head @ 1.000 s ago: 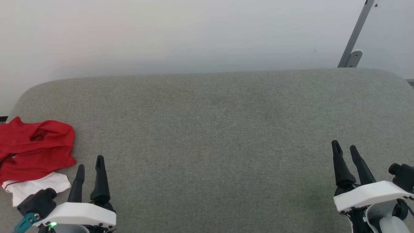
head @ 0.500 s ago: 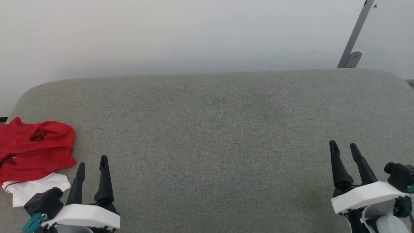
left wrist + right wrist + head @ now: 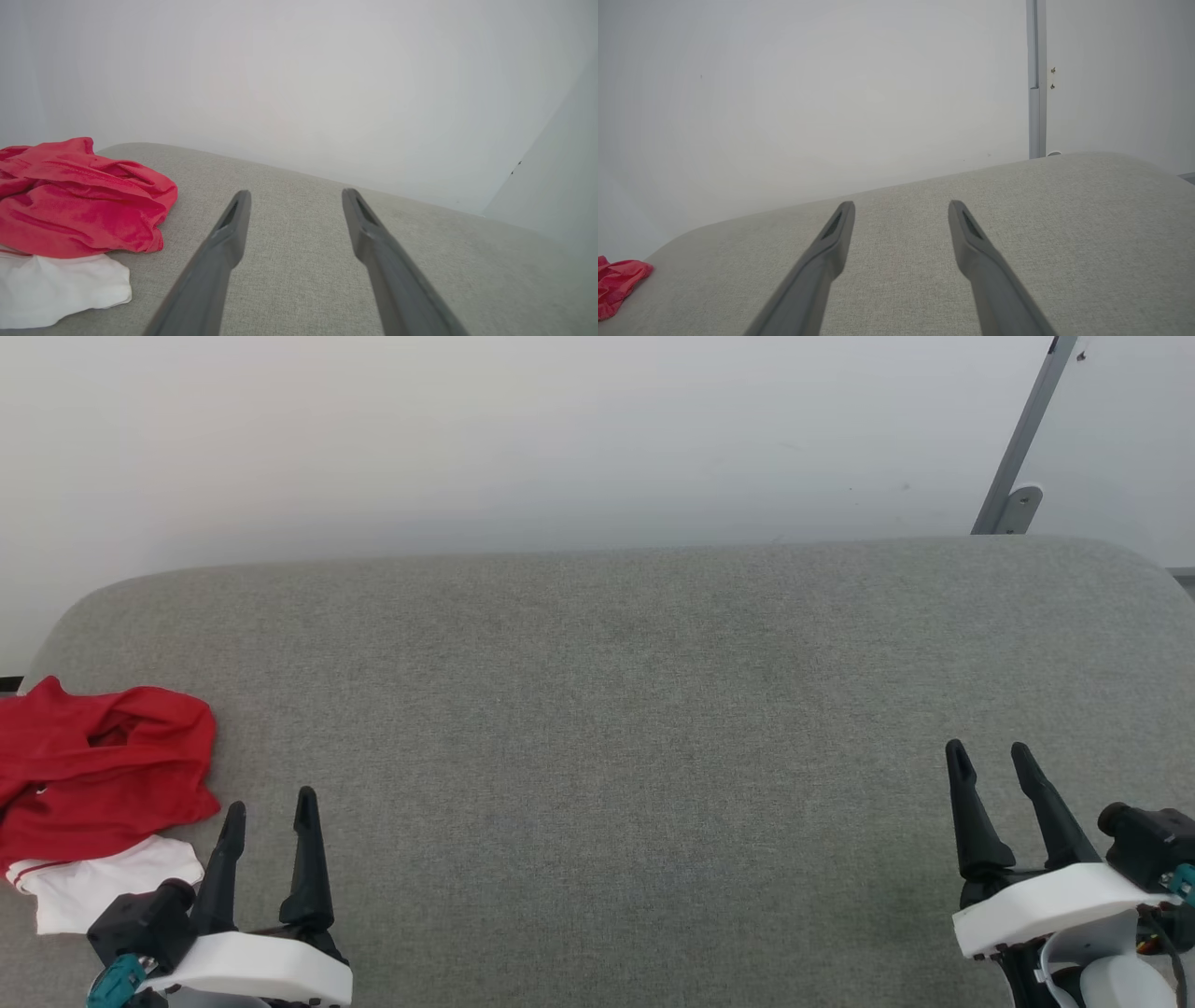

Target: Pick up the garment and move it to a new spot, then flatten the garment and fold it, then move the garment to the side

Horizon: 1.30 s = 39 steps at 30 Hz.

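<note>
1. Our left fingers (image 3: 305,859) and right fingers (image 3: 971,812) stand wide, empty.
2. We see the garment (image 3: 103,775) crumpled at 9 o'clock, at the table (image 3: 597,709) edge.
3. Open table stretches to 3 o'clock.

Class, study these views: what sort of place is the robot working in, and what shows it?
Probably a plain indoor test room: a grey fabric-covered padded surface against a bare pale wall, a metal strut fixed there, and one crumpled red-and-white garment at the surface's left end.
</note>
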Tool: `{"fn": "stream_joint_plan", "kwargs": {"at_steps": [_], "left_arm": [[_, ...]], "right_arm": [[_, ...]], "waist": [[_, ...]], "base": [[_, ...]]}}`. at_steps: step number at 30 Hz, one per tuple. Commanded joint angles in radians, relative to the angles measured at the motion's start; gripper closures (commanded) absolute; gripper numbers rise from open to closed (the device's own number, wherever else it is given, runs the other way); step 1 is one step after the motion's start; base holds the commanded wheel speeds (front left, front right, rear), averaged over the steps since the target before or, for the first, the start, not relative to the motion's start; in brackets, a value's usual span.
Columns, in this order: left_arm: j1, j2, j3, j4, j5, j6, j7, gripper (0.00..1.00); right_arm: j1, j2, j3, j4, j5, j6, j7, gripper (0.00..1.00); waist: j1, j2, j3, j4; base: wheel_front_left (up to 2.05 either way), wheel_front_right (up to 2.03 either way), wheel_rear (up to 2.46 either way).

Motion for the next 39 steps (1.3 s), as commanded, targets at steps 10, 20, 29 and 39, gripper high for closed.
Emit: {"fn": "stream_joint_plan", "kwargs": {"at_steps": [10, 20, 29, 39], "left_arm": [[0.014, 0.011, -0.001, -0.020, 0.107, -0.009, -0.025, 0.00], [0.020, 0.013, -0.005, -0.027, 0.166, -0.013, -0.041, 0.00], [0.020, 0.014, -0.007, -0.023, 0.171, -0.015, -0.047, 0.00], [0.015, 0.013, -0.008, -0.015, 0.153, -0.015, -0.047, 0.00]], "right_arm": [[-0.005, -0.010, 0.005, -0.005, -0.089, 0.000, -0.031, 0.00], [-0.005, -0.015, 0.011, -0.005, -0.147, 0.000, -0.048, 0.00], [-0.002, -0.016, 0.007, -0.002, -0.167, 0.000, -0.053, 0.00], [0.006, -0.014, 0.009, -0.003, -0.174, 0.000, -0.054, 0.00]], "waist": [[0.0000, -0.0001, -0.002, -0.001], [0.0000, -0.0001, -0.002, -0.002], [0.0000, -0.0001, -0.002, -0.003], [0.0000, -0.0001, 0.000, 0.001]], "base": [[0.00, 0.00, 0.00], [0.00, 0.00, 0.00], [0.00, 0.00, 0.00], [0.00, 0.00, 0.00]]}}
